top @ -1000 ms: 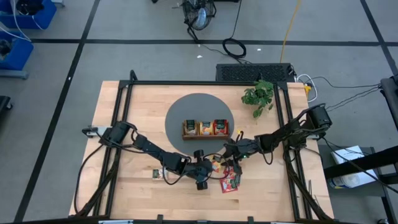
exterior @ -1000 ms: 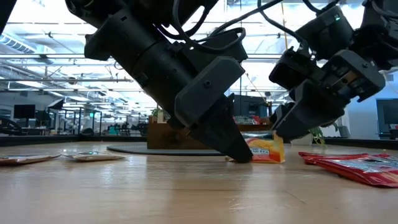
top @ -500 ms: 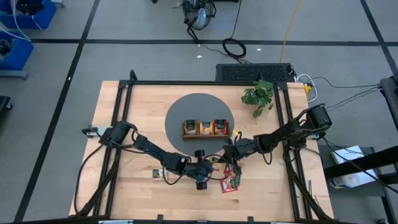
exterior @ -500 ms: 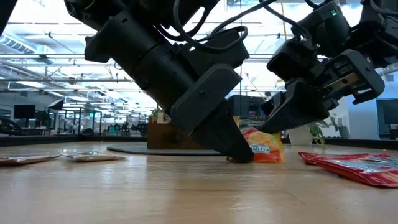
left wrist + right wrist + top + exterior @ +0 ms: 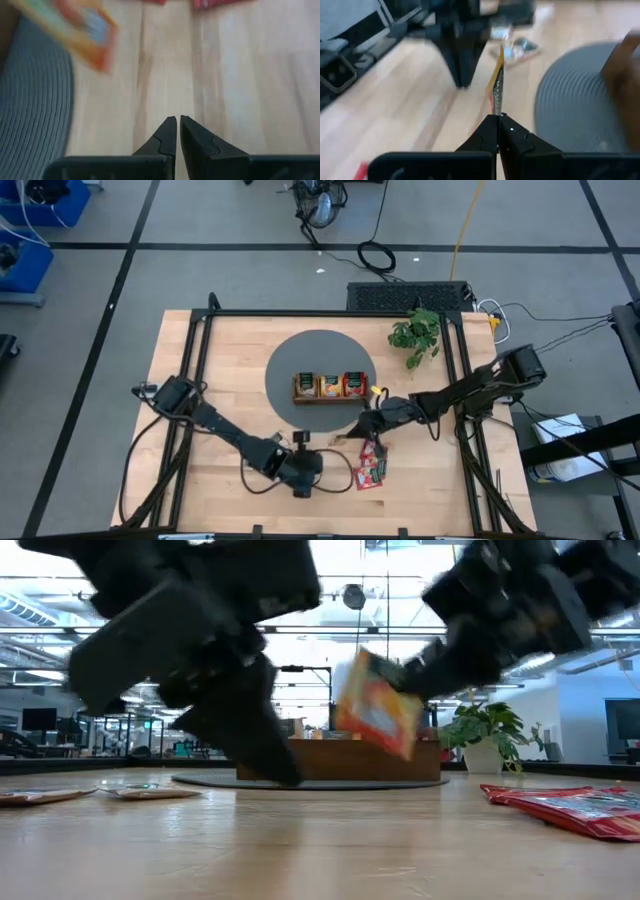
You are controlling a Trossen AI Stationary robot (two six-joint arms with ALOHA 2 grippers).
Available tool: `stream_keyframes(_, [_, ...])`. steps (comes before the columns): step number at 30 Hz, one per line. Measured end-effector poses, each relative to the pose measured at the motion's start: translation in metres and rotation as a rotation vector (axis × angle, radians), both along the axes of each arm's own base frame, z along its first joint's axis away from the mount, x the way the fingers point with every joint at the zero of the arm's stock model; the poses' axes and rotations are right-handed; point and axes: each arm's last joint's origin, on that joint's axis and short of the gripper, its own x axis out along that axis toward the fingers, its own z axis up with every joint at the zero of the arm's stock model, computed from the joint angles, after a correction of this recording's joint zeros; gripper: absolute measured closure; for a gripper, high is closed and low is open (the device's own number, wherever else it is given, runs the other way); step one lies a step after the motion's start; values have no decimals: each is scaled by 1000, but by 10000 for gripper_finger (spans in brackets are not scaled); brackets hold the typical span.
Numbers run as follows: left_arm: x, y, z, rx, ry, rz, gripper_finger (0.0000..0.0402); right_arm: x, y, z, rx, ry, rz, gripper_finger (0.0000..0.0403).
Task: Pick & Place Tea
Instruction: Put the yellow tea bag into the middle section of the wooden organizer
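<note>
An orange-yellow tea sachet (image 5: 378, 705) hangs in the air in front of the wooden tray (image 5: 330, 387), with my right gripper (image 5: 357, 434) shut on it. In the right wrist view the sachet (image 5: 497, 85) shows edge-on. My left gripper (image 5: 325, 461) is to the sachet's left and lower, with its fingers (image 5: 178, 131) shut on nothing and pointing at bare wood. Red sachets (image 5: 370, 471) lie flat on the table near the right gripper. More sachets (image 5: 150, 792) lie flat at the near left. My right gripper pinches the orange-yellow sachet at its edge (image 5: 498, 111) between its two fingertips. The fingers come from the table's right, slanting a little downward. The sachet is lifted clear of the table and tilted, its free end (image 5: 360, 725) lower than the held corner.
The tray holds green, yellow and red sachets in its three compartments and stands on a round grey mat (image 5: 300, 355). A potted plant (image 5: 415, 335) stands at the far right. Bare wood lies along the table's left side and near edge.
My right gripper has shut on the orange-yellow sachet and raised it off the table, rolling as it rose; the sachet now hangs tilted in the air. My left gripper has pulled away from the sachet toward the table's left and near edge and has risen.
</note>
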Motion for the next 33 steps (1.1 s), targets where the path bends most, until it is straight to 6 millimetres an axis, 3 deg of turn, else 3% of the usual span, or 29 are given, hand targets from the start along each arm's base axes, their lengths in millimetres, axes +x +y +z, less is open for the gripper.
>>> stream_keyframes(9, [-17,-20,-2,44,-4,44,371,44,-30,63,-379,136,-195,403])
stream_keyframes(14, [-21,-26,-2,33,-4,41,371,52,-53,74,-447,118,-244,403])
stream_keyframes(21, [-24,-29,-2,37,-14,71,371,47,-83,69,-420,199,-289,403])
stream_keyframes(27, [-23,-28,0,29,-32,103,371,47,-91,65,-387,220,-265,403])
stream_keyframes(33, [-24,-29,0,24,-32,107,371,52,-97,42,-363,298,-233,403])
